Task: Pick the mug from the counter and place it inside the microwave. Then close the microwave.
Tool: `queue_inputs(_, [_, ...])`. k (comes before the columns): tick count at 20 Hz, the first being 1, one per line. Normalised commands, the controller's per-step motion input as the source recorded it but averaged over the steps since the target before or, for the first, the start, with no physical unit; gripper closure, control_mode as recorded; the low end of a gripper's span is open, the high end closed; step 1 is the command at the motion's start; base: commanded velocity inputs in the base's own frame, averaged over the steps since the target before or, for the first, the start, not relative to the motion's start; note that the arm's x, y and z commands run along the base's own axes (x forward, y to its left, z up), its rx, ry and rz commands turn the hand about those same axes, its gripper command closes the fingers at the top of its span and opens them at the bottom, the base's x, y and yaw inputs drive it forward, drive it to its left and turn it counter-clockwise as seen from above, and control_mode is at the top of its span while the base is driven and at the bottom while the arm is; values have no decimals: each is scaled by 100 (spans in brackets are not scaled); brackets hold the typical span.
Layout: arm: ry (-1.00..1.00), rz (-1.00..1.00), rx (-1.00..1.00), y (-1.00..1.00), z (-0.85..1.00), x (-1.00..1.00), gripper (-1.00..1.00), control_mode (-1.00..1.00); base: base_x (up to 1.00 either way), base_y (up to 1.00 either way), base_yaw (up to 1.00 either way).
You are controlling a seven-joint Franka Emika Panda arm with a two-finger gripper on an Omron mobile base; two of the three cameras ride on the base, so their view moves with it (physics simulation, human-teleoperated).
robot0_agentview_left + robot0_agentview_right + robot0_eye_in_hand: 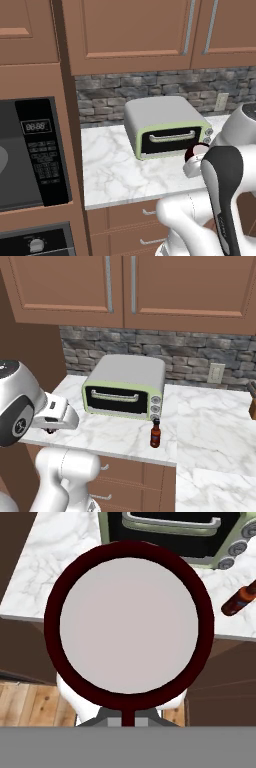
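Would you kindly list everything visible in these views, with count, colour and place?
mug: one, dark red with pale inside, held in the gripper above the counter's front edge
toaster oven: one, pale green and grey, on the counter
sauce bottle: one, red-brown with black cap, in front of the toaster oven
microwave: one, black, built in left of the counter
counter: one, white marble
gripper: one, shut on the mug

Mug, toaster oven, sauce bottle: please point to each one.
mug (pixel 129 618), hand view, pale inside.
toaster oven (pixel 120 400), right base view, dark glass door.
sauce bottle (pixel 155 438), right base view, red-brown body.
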Motion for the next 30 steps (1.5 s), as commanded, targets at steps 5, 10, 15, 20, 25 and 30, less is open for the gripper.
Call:
queue_inputs(5, [0, 0, 0, 0, 0, 0, 100, 100, -60, 8, 1])
queue_inputs(10, [0, 0, 0, 0, 0, 0, 100, 100, -97, 22, 0])
queue_inputs(15, [0, 0, 0, 0, 0, 0, 100, 100, -93, 40, 18])
queue_inputs(20, [0, 0, 0, 0, 0, 0, 100, 100, -28, 63, 29])
queue_inputs(25, [0, 0, 0, 0, 0, 0, 100, 100, 21, 79, 24])
queue_inputs(30, [0, 0, 0, 0, 0, 0, 100, 100, 39, 85, 11])
